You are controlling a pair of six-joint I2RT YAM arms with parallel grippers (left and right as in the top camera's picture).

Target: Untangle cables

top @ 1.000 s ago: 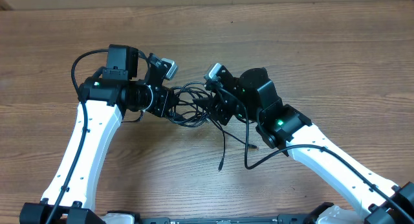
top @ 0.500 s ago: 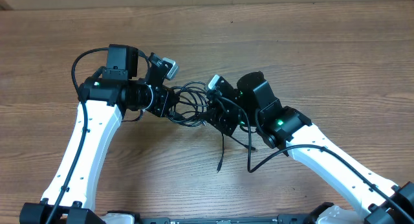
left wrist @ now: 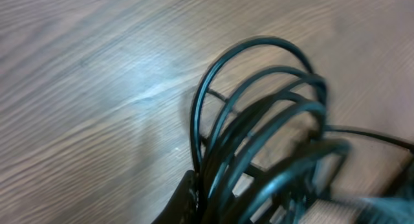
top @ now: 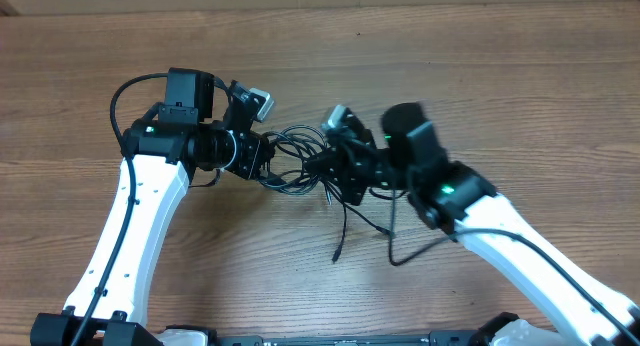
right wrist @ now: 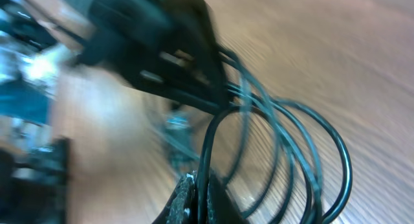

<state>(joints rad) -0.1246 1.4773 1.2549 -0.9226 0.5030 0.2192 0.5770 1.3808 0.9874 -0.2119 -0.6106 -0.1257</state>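
Note:
The black cables [top: 296, 158] hang as a tangle of loops above the wooden table, stretched between my two grippers. My left gripper [top: 262, 167] is shut on the left side of the bundle; in the left wrist view several loops [left wrist: 259, 107] arch up out of its fingers [left wrist: 187, 199]. My right gripper [top: 331, 174] is shut on a single strand at the right side of the tangle. The right wrist view shows that strand [right wrist: 208, 153] pinched between the fingertips [right wrist: 184, 197], with more loops [right wrist: 317, 153] beyond. Two loose cable ends [top: 340, 248] trail toward the table's front.
The wooden table [top: 480, 66] lies bare behind and to both sides of the arms. The left arm's own thick wire [top: 122, 101] loops above its wrist. The left gripper's body [right wrist: 149, 36] sits close, blurred, in the right wrist view.
My right gripper has closed onto a cable strand and its arm has shifted a little to the right, blurring. The left arm and its grip are unchanged.

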